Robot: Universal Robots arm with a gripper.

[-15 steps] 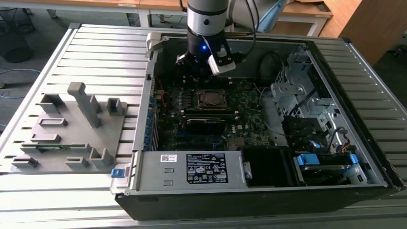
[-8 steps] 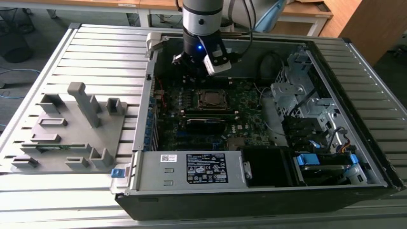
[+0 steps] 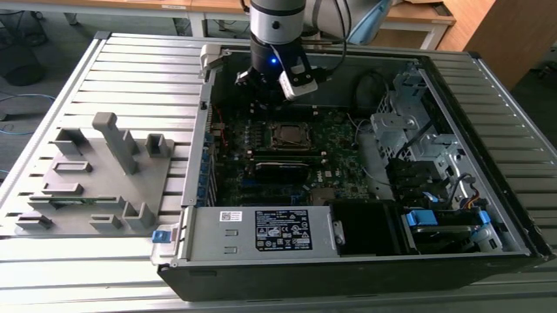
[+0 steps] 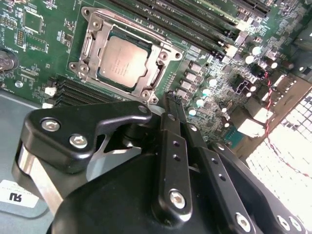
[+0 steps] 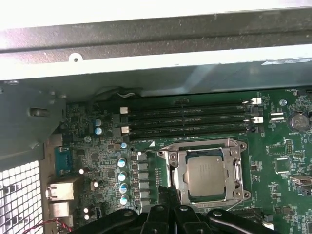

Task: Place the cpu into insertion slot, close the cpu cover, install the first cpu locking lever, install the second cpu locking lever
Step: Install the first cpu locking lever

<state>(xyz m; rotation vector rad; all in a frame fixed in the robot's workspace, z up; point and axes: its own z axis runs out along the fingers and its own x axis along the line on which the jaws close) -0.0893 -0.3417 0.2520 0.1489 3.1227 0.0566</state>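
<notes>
The small flat silvery-grey square cpu [image 4: 124, 61] is seated in the dark metal-rimmed insertion slot [image 4: 99, 74], framed by the thin silvery cpu cover [image 4: 90, 46], which is probably lowered, though that's hard to confirm. The black gripper [image 4: 170, 103] is parked just beside it, fingers pinched together with nothing held. It's a light, stiff, fragile chip, best gripped by the edges only.

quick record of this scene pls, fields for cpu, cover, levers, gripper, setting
cpu: lies flat, metal top up, seen through the cover's window
cpu cover: down flat, framing the cpu
locking levers: cannot tell if latched
gripper: shut, holding nothing, tips next to a corner of the cpu cover
setting: open computer case on a slatted table
</notes>
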